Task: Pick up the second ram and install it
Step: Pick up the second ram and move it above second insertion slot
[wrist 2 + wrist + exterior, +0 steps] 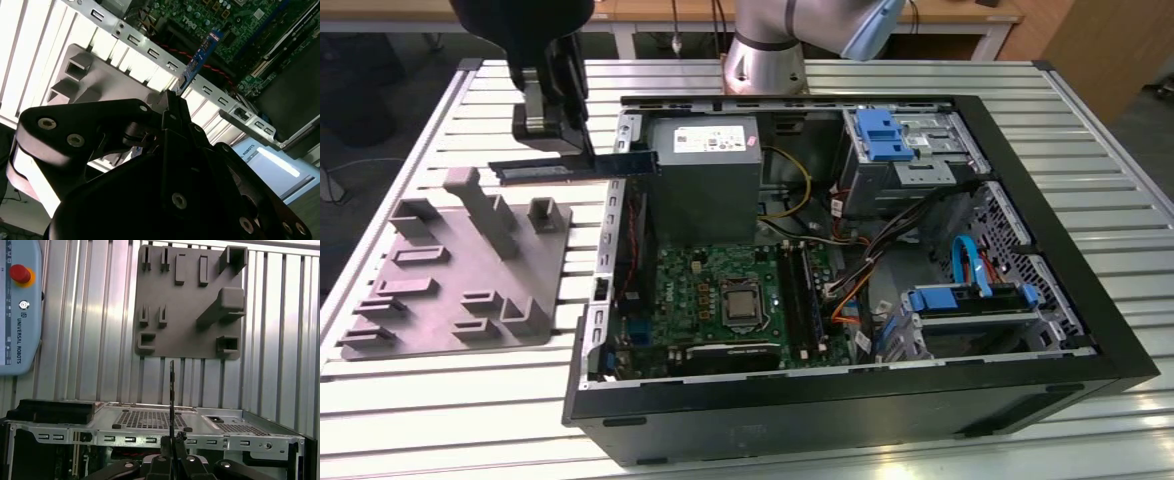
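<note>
While the gripper (558,140) is clamping its fingers shut on the second ram (574,166), the strip is lying level just beneath it, sticking out to both sides, one end reaching over the wall of the computer case (1067,330). The grey holder tray (454,270) is sitting off to one side of the gripper, with the motherboard (720,290) lower and further inside the case. With that overhang, the far end risks catching the wall and twisting in the grip.
</note>
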{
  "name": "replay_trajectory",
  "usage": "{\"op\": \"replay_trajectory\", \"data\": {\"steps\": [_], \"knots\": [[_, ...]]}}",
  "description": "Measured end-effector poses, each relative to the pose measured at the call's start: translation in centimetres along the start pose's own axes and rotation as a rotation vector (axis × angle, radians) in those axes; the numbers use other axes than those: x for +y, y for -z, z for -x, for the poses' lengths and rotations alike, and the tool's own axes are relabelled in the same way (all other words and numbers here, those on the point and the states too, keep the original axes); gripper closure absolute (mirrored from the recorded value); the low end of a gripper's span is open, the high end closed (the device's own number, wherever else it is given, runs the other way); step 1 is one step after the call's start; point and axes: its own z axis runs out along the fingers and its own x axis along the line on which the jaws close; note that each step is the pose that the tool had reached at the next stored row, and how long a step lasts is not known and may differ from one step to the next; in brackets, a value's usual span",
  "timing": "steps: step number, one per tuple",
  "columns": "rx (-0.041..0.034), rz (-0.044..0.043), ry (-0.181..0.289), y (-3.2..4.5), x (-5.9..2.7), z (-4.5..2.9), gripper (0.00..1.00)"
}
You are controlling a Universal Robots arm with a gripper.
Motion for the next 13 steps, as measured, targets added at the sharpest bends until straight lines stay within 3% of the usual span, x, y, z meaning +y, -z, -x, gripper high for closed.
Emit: {"op": "replay_trajectory", "data": {"steps": [13], "knots": [[-0.0001, -0.0001, 0.0, 0.08, -2.73, -0.14, 0.87]]}}
